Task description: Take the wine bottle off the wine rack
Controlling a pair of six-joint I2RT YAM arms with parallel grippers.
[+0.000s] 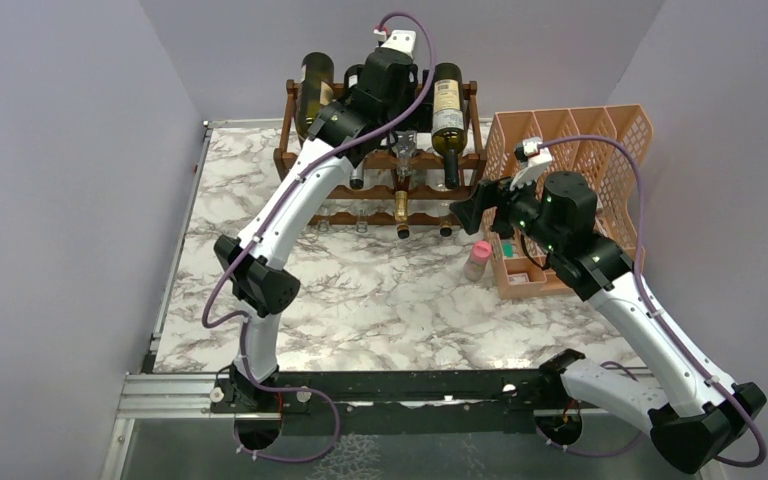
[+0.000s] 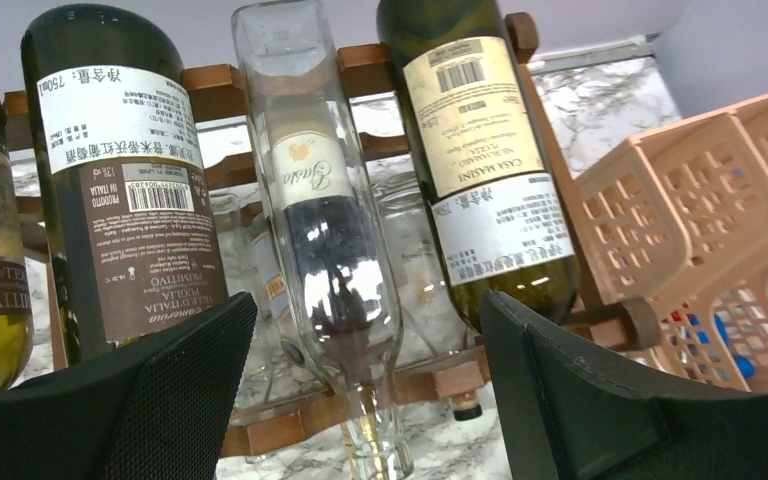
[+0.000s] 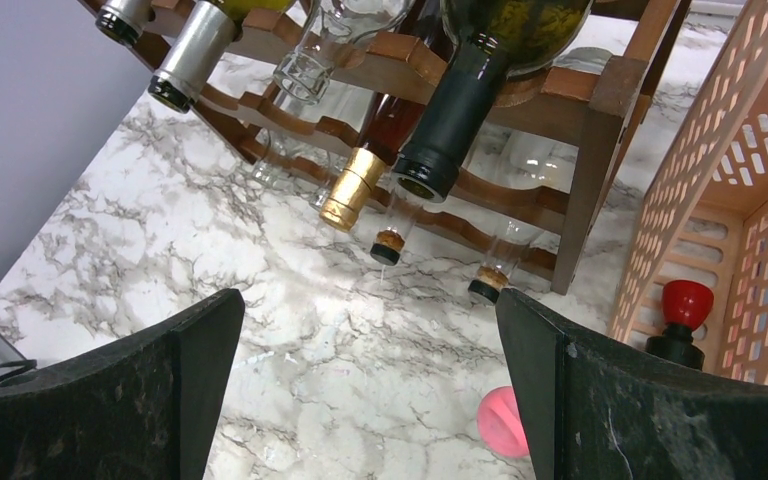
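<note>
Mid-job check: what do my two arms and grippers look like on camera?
Left arm and right arm: white shells, black joints, purple cable looping along each. Left gripper and right gripper have broad black fingers. Small green lights dot the right wrist.

Left wrist view, contents:
- Left pincer (image 2: 368,300): two black fingers (image 2: 160,400) spread wide at the lower corners, gripping nothing.
- Clear glass bottle (image 2: 325,230): framed between them, neck pointing down.
- Dark bottle (image 2: 125,190): to its left, white-and-brown label (print upside down).
- Green bottle (image 2: 475,150): to its right, cream label.
- Wine rack (image 2: 210,80): reddish wooden rails carrying all three.
- Orange mesh organizer (image 2: 700,230): far right.
- Marble table (image 2: 610,100): beneath.
</note>
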